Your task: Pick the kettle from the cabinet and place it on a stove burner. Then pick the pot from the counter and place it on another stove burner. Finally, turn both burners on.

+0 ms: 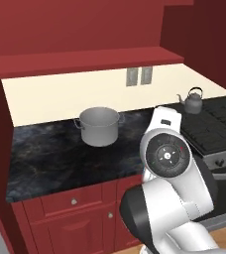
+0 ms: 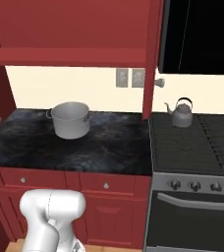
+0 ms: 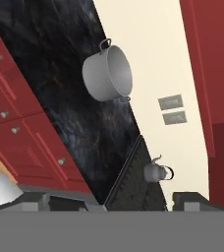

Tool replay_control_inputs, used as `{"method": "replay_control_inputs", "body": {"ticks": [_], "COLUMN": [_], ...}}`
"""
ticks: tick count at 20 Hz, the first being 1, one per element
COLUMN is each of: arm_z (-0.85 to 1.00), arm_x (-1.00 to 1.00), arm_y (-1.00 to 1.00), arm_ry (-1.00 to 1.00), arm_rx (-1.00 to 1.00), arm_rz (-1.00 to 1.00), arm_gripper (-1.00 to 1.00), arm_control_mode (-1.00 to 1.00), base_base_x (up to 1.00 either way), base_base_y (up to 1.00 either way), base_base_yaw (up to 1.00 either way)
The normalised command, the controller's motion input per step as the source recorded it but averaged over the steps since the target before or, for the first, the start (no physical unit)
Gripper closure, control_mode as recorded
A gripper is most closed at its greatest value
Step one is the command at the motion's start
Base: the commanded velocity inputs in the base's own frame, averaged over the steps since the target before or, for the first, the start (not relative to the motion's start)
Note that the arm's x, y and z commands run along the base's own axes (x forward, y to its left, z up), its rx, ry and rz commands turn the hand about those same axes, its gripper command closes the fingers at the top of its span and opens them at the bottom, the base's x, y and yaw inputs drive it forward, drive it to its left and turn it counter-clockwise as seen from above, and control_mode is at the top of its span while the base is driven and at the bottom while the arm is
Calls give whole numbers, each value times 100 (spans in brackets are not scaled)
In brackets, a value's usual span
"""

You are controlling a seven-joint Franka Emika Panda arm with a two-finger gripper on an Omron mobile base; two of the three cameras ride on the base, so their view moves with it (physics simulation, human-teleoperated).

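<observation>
While your gripper hung wide and empty, the pot stood on the counter, well apart from the kettle on the stove burners.

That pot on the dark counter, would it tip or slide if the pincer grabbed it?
The pot looks wide and squat, so tipping seems unlikely. Its smooth metal wall may slip; the loop handles at the rim look easier to grip. It appears empty, so probably fairly light.

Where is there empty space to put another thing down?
The counter is bare between the pot and the stove, and along its front edge above the drawers. On the stove, the kettle sits on a back burner; the front grates beside the counter are free. Nowhere looks crowded.
</observation>
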Motion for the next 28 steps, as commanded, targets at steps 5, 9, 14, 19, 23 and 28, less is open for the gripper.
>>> {"method": "replay_control_inputs", "body": {"ticks": [5, 9, 14, 19, 23, 28], "arm_z": [0, 0, 0, 0, 0, 0], "arm_x": [0, 0, 0, 0, 7, 40], "arm_y": [0, 0, 0, 0, 0, 4], "arm_ry": [0, 0, 0, 0, 0, 6], "arm_rx": [0, 0, 0, 0, 0, 0], "arm_rz": [0, 0, 0, 0, 0, 0], "arm_gripper": [-100, -100, -100, -100, -100, -100], "arm_control_mode": [100, 100, 100, -100, -100, -100], "base_base_x": [63, 61, 57, 29, 0, 0], "base_base_y": [11, 12, 9, 5, 0, 0], "base_base_yaw": [0, 0, 0, 0, 0, 0]}}
